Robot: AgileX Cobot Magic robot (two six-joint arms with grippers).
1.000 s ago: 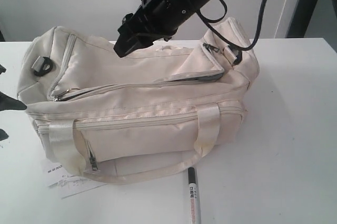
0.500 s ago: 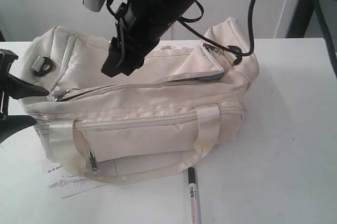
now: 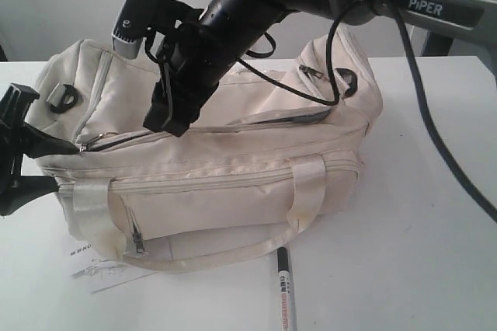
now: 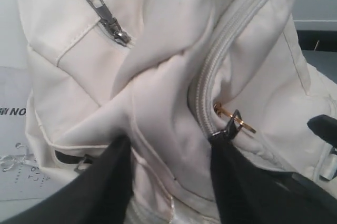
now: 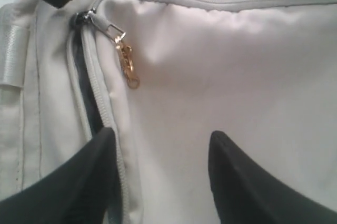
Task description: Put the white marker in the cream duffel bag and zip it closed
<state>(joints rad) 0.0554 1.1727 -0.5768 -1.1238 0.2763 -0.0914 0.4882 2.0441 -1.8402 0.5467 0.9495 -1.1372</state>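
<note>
The cream duffel bag [image 3: 225, 168] lies on the white table, and its top zipper [image 3: 233, 125] shows a dark gap. The white marker [image 3: 285, 288] with its black cap lies on the table in front of the bag, untouched. My right gripper [image 3: 167, 120] reaches across to the left part of the bag's top. It is open [image 5: 162, 134] over cream fabric, just short of the zipper pull with a gold ring [image 5: 126, 61]. My left gripper [image 3: 39, 164] is open [image 4: 169, 141] against the bag's left end. Bunched fabric bulges between its fingers [image 4: 105, 182].
A flat white paper tag [image 3: 93, 263] with black print lies partly under the bag's front left corner. Satin handles [image 3: 307, 187] hang down the bag's front. The right arm's cables [image 3: 326, 51] loop over the bag. The table extends to the right.
The right gripper has swung left and lower over the bag's top, toward the left end of the zipper. The left gripper has come in from the left edge to the bag's end.
</note>
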